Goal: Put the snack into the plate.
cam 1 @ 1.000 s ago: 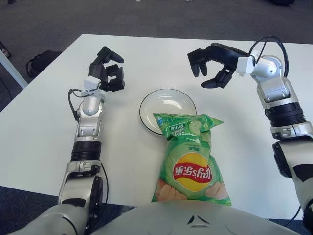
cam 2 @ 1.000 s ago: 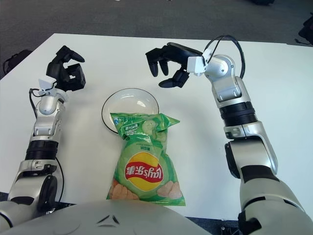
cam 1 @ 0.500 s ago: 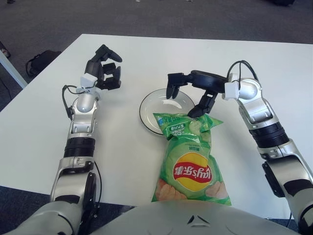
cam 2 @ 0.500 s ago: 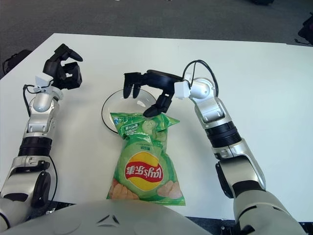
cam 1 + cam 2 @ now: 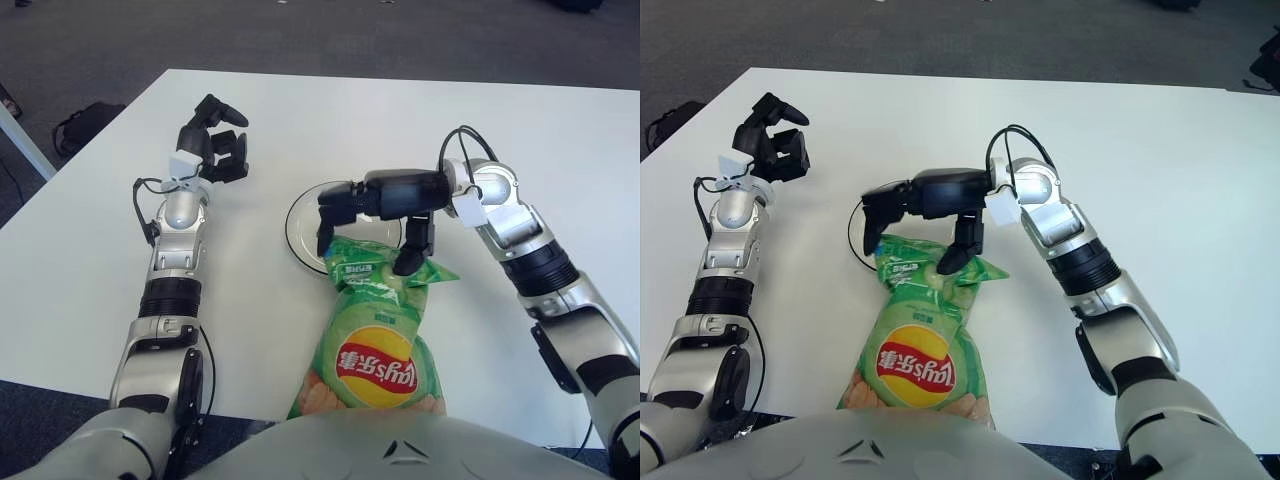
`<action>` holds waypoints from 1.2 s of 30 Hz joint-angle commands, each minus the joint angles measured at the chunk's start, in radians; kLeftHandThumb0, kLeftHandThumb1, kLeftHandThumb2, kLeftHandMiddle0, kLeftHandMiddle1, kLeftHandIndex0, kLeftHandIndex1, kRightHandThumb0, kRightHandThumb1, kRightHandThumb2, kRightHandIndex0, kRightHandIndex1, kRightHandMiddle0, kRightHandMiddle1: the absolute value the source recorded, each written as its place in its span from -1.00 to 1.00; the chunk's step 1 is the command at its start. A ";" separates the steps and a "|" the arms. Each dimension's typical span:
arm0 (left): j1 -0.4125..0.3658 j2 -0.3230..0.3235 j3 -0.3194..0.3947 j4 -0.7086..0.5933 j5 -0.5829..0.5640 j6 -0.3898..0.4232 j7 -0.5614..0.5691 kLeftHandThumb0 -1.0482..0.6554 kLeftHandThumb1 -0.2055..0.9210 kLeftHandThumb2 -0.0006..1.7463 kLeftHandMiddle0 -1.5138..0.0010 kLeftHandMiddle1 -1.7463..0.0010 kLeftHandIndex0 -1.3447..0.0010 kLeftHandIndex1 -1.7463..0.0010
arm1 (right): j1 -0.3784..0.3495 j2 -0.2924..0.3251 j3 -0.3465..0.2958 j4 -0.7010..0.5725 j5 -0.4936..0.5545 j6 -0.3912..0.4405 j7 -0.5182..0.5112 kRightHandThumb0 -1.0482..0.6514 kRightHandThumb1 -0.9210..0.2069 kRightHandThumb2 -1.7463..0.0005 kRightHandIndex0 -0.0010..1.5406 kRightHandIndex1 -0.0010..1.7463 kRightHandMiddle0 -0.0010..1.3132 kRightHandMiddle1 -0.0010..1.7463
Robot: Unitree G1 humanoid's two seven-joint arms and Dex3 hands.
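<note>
Green bag (image 5: 372,330): top now skewed but not pinched; pickup has not begun.
Right hand (image 5: 372,232): dropped from plate (image 5: 296,222), fingers open astride bag top.
Left hand (image 5: 218,150): idle, curled, far left.

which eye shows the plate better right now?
Left eye view. The plate shows its left rim plus a sliver of the right rim beyond the right hand, which is over it, fingers on the top of the chip bag. The right eye view shows only a thin left arc.
</note>
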 commanded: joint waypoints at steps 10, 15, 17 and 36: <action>0.004 -0.019 0.014 -0.033 -0.002 0.057 0.053 -0.24 0.42 0.10 -0.41 -1.00 0.40 -1.00 | -0.118 -0.057 0.042 0.025 0.067 -0.017 0.267 0.50 -0.02 -0.58 -1.00 -1.00 -1.00 -0.20; 0.005 -0.024 0.016 -0.036 -0.001 0.070 0.064 -0.24 0.42 0.10 -0.40 -1.00 0.40 -1.00 | -0.188 -0.049 0.037 0.066 0.080 -0.001 0.340 0.45 0.04 -0.52 -1.00 -1.00 -1.00 -0.19; 0.006 -0.024 0.016 -0.036 0.001 0.072 0.066 -0.24 0.42 0.11 -0.41 -1.00 0.40 -1.00 | -0.210 -0.042 0.033 0.104 0.079 -0.006 0.358 0.43 0.06 -0.49 -1.00 -1.00 -1.00 -0.21; 0.017 -0.025 0.018 -0.042 0.020 0.072 0.094 -0.25 0.38 0.13 -0.43 -1.00 0.38 -1.00 | -0.359 -0.122 0.247 0.314 0.258 0.182 0.386 -0.46 -0.29 0.17 -1.00 -1.00 -1.00 -0.72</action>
